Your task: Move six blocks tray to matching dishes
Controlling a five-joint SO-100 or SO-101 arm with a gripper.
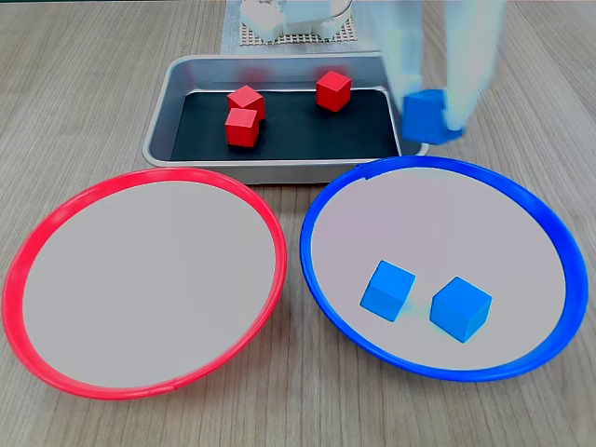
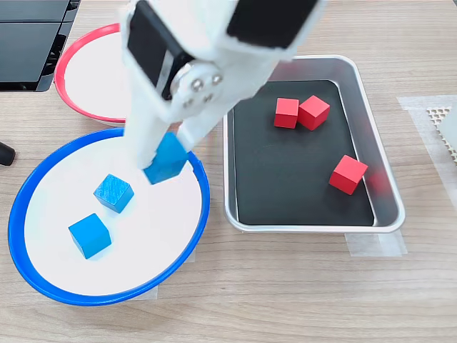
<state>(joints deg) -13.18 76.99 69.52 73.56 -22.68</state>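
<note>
A: What is the white two-finger gripper (image 2: 166, 158) doing?
B: Pinching a small blue cube (image 2: 166, 160) above the blue-rimmed round dish (image 1: 549, 223), where two blue cubes (image 1: 387, 290) lie.
A: And the red cubes (image 2: 348, 174)?
B: Three sit in the silver metal tray (image 2: 383, 157).

You get bright, even light with soft, faint shadows. In one fixed view the tool (image 1: 438, 112) is smeared pale by motion blur; in the other, the tray (image 2: 385, 207) wall shows mild glare.
</note>
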